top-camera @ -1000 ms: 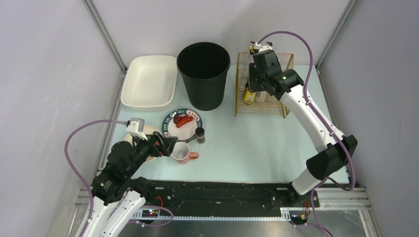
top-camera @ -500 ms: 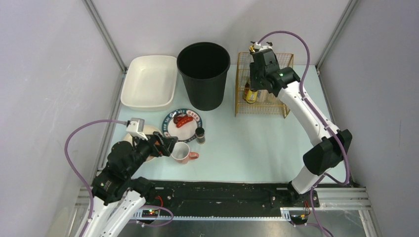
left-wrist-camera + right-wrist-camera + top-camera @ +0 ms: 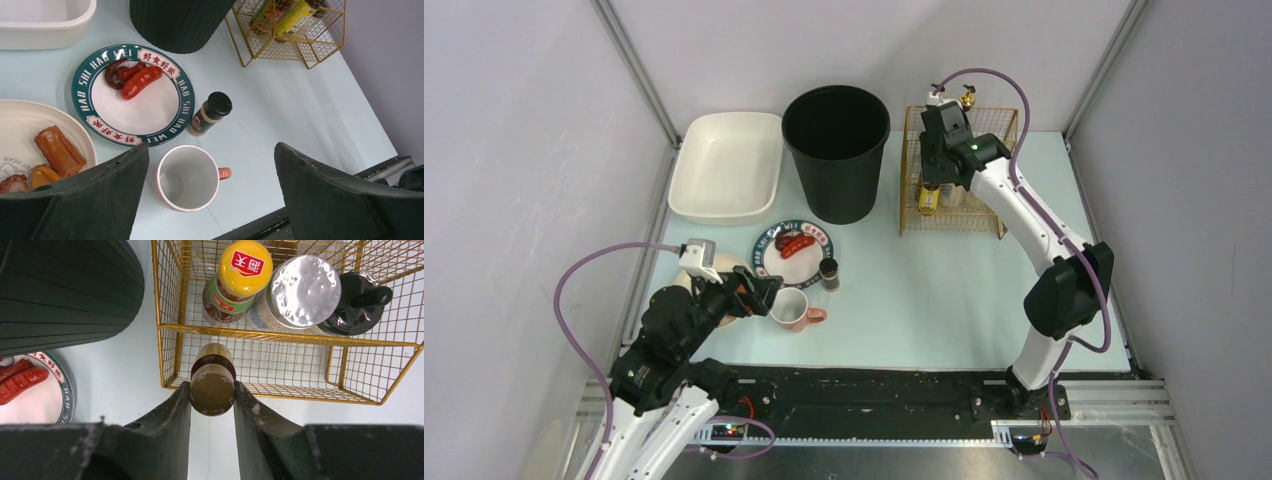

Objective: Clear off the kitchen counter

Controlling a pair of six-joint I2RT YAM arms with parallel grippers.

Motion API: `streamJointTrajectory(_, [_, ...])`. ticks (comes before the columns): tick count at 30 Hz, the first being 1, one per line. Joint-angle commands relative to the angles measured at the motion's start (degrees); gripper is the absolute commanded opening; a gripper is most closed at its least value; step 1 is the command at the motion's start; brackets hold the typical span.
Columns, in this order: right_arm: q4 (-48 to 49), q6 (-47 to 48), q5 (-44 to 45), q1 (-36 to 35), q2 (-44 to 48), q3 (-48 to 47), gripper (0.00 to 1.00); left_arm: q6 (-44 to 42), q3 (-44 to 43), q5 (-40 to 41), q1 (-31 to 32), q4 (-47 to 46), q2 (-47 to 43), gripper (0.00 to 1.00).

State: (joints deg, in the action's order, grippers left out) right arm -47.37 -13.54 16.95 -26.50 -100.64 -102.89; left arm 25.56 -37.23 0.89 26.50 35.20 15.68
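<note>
**Kitchen counter [image 3: 924,300], pale mint, grey-walled: bottle arriving at the basket**

Change over the last second: the right arm has folded its elbow inward and its wrist has edged lower and toward the black bin. The right gripper [image 3: 212,388] is clamped on a brown-capped bottle [image 3: 213,357] at the near-left corner of the wire basket [image 3: 280,335]. Whether the bottle stands on the basket floor cannot be told. Judged: one item nearly stowed, release pending.

The left gripper [image 3: 211,150] has not moved; its jaws stand wide apart, holding nothing, above the mug [image 3: 187,177].

Count:
- Basket contents, standing: yellow-capped bottle [image 3: 245,267], 1; silver-lidded jar [image 3: 302,287], 1; black-topped container [image 3: 360,302], 1.
- Loose on the counter: mug, 1; spice shaker [image 3: 210,112], 1; green-rimmed plate [image 3: 82,85] with sausages, 1; cream plate [image 3: 20,120] with food, 1.
- Receptacles: black bin [image 3: 839,195], 1; white tray [image 3: 729,160], 1.
</note>
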Motion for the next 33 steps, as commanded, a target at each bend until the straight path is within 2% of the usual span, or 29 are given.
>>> streamJointTrajectory(1, [4.22, -1.11, 1.18, 0.22, -0.63, -1.97, 0.0, 0.53, 0.24, 0.33, 0.35, -1.4, -0.09, 0.98])
streamJointTrajectory(21, [5.2, -3.48, -1.66, 2.55, -3.79, 2.52, 0.02, 0.54, 0.23, 0.35, 0.31, -1.38, 0.59, 0.98])
streamJointTrajectory(23, [5.32, -3.63, -2.0, 2.51, -3.72, 2.82, 0.1, 0.46, 0.23, 0.32, 0.32, -1.37, 0.72, 0.98])
streamJointTrajectory(26, [5.24, -3.63, -2.05, 2.51, -3.67, 3.09, 0.3, 0.46, 0.23, 0.27, 0.31, -1.41, 1.01, 0.98])
streamJointTrajectory(33, [4.77, -3.17, -1.15, 2.51, -2.09, 2.55, 0.57, 0.5, 0.25, 0.29, 0.31, -1.42, 1.18, 0.98])
